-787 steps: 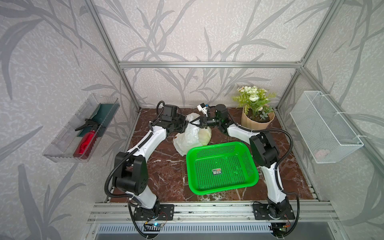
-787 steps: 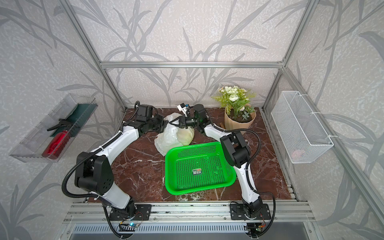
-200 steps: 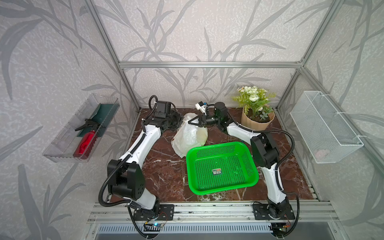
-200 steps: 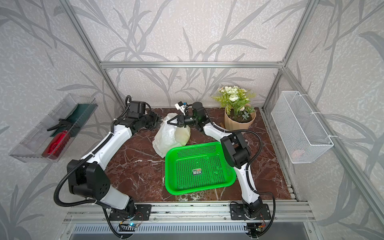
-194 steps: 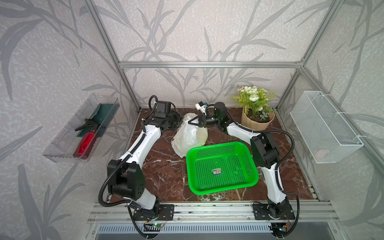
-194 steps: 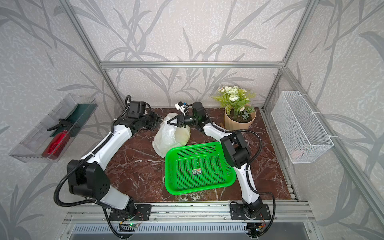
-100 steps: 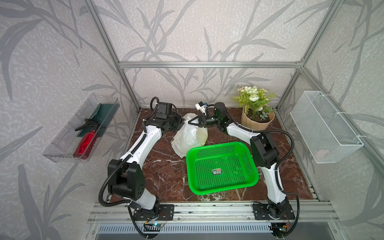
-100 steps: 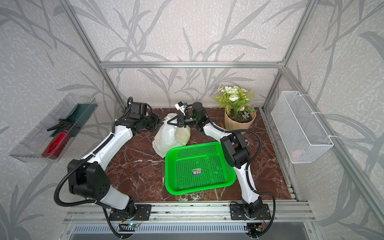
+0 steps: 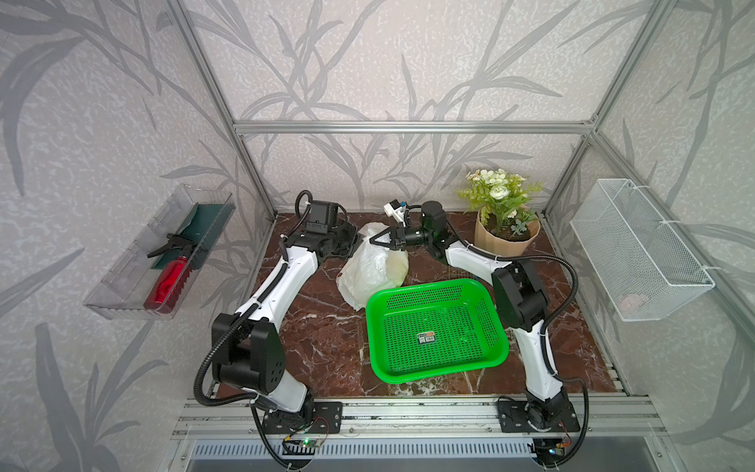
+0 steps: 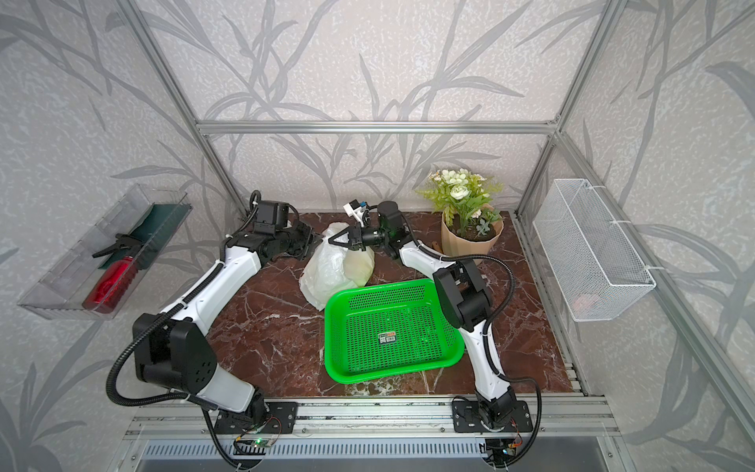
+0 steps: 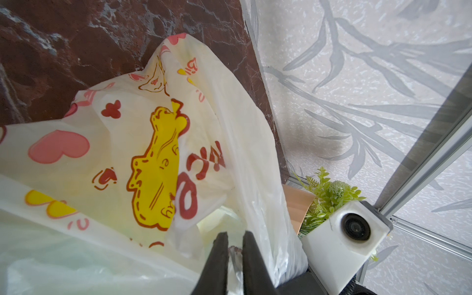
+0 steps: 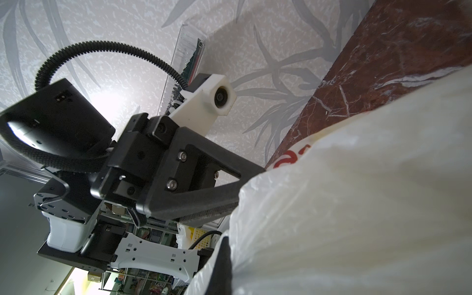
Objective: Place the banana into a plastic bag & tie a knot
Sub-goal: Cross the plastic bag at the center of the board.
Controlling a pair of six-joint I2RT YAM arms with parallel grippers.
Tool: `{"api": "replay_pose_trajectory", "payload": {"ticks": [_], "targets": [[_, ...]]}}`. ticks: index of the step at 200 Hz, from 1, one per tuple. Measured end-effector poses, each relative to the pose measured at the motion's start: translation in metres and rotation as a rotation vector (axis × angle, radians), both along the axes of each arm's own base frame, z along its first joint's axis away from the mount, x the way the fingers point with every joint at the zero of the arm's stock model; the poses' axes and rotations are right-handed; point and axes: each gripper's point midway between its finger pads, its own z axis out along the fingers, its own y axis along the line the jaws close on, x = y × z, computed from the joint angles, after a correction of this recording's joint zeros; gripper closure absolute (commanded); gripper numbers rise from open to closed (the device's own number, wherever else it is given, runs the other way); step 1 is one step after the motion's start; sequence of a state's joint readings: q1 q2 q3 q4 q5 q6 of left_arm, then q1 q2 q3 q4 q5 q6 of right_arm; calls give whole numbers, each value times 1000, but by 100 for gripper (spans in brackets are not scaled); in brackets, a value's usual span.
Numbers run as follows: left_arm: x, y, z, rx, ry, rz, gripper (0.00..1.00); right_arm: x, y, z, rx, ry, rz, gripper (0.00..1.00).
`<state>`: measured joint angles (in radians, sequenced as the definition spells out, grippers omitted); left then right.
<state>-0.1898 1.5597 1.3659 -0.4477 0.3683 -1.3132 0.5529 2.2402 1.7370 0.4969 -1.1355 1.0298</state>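
Papered all round in pale textured wallpaper with grey leaf sprays; braced by aluminium frame bars across the back and up the corners; floored by a table of red-brown marble veined in white; edged in front by a ribbed metal rail; hung on 1 side wall with a clear plastic tray holding a red spray bottle and a dark green sheet; hung on the opposite wall with a white wire basket; dressed at a back corner of the table with 1 potted plant, white blooms, tan pot; lit evenly, softly shadowed.
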Motion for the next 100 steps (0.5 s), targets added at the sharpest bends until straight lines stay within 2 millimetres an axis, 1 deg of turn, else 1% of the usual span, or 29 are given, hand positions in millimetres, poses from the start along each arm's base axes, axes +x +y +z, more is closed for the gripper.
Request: {"api": "replay_pose_trajectory", "payload": {"ticks": [25,46,66,100], "targets": [[1,0,1,-2,-7,0,89,0,1,0,0,3,1,100],[1,-1,1,-3,-8,0,94,0,1,-2,-2,5,2,100],[1,-1,2,-3,-8,1,100,-1,1,-3,-3,7,3,100],[2,-1,2,-5,-9,2,100,-1,2,-3,-2,6,3,100]]}}
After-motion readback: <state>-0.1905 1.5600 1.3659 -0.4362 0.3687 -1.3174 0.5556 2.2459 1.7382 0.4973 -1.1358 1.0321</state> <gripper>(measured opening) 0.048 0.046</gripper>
